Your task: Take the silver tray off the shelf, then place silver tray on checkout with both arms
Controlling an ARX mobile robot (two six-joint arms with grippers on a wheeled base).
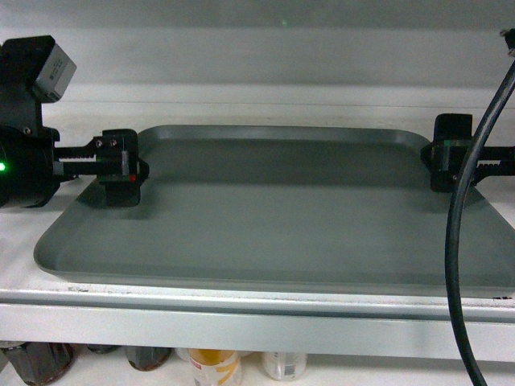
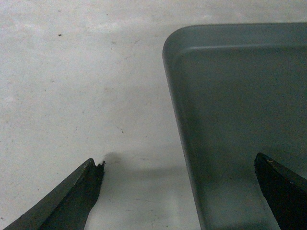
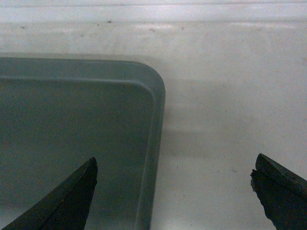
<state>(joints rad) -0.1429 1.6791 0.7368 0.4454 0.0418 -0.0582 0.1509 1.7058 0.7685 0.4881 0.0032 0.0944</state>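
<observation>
Straddling the silver tray point(image 1: 282, 209) at both short ends, my end effectors stood wide apart, neither gripping. The tray lay flat on the shelf point(image 1: 241, 322), its front edge close to the shelf's front lip. My left end effector point(image 2: 184, 191) spanned the tray's left rim: one finger point(image 2: 72, 201) over bare shelf board, the other above the tray floor. My right end effector point(image 3: 172, 191) spanned the right rim likewise, one finger point(image 3: 67, 201) over the tray, the other over the shelf. A black cable point(image 1: 471, 201) hung across the right side of the head view. Bottles point(image 1: 213, 366) stood below the shelf.
</observation>
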